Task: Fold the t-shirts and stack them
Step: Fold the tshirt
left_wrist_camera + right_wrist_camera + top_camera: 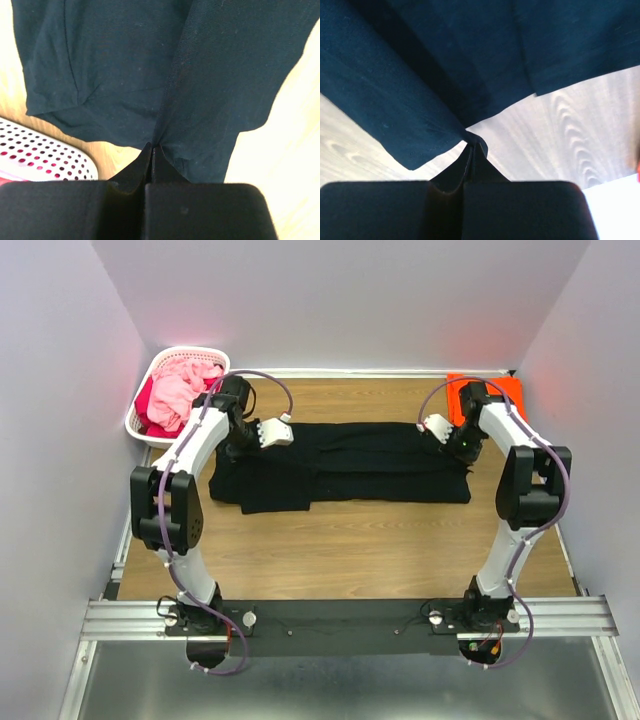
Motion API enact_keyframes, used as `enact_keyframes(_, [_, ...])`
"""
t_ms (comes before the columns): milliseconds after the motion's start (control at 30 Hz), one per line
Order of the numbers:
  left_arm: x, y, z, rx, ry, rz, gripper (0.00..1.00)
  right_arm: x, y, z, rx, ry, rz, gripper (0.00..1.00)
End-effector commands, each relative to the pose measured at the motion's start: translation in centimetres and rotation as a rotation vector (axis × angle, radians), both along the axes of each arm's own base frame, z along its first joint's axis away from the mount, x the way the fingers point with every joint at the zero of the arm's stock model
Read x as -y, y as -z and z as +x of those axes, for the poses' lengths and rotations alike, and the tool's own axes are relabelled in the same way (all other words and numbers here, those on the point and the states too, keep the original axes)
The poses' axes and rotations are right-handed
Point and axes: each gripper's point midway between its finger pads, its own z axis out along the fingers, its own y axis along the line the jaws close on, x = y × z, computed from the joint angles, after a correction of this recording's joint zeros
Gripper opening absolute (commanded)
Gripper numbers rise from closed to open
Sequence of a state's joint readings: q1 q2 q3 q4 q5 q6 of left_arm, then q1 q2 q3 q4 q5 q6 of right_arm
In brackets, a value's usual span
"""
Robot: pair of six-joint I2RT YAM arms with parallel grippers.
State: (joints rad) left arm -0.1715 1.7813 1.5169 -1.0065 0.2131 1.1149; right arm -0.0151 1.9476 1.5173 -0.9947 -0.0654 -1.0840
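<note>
the black t-shirt (350, 465) lies flat on the far half of the table (350, 550), drawn out into a long band that runs left to right. its left end is wider and reaches a little nearer than the rest.

the left fingers (135, 170) are pressed together on a pinch of the shirt's cloth at its far left edge. in the left wrist view the fabric gathers into a ridge that runs straight into their tips. the right fingers (482, 167) are likewise clamped on the shirt, at its far right edge, where the cloth puckers into a small knot between them and bare wood shows beside it. both arms reach from the near edge over to the far side of the shirt, one at each end.

the orange t-shirt (505, 392) sits at the far right corner of the table, just behind the right arm. it is partly hidden, so it may be folded, but that cannot be told.

a white basket (185, 350) stands at the far left corner, holding pink and red cloth (180, 390), close to the shirt's left end.
</note>
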Motion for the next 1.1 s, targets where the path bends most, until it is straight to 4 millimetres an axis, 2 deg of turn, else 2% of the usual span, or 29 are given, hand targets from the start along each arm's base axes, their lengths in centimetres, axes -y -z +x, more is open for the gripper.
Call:
enact_keyframes(0, [-0.4, 0.1, 0.9, 0.008, -0.005, 0.003, 0.0, 0.7, 0.3, 1.7, 0.009, -0.011, -0.02, 0.01])
enact_keyframes(167, [-0.7, 1.0, 1.4, 0.001, -0.017, 0.012, 0.0, 0.9, 0.4, 3.2, 0.021, -0.021, -0.029, 0.0])
enact_keyframes(500, [-1.2, 2.1, 2.9, 0.006, -0.037, 0.021, 0.0, 1.0, 1.8, 4.6, 0.01, -0.011, -0.032, 0.0])
enact_keyframes(1067, [-1.3, 3.9, 4.7, -0.013, -0.05, 0.041, 0.0, 0.8, 3.3, 5.2, -0.011, -0.001, -0.026, 0.0])
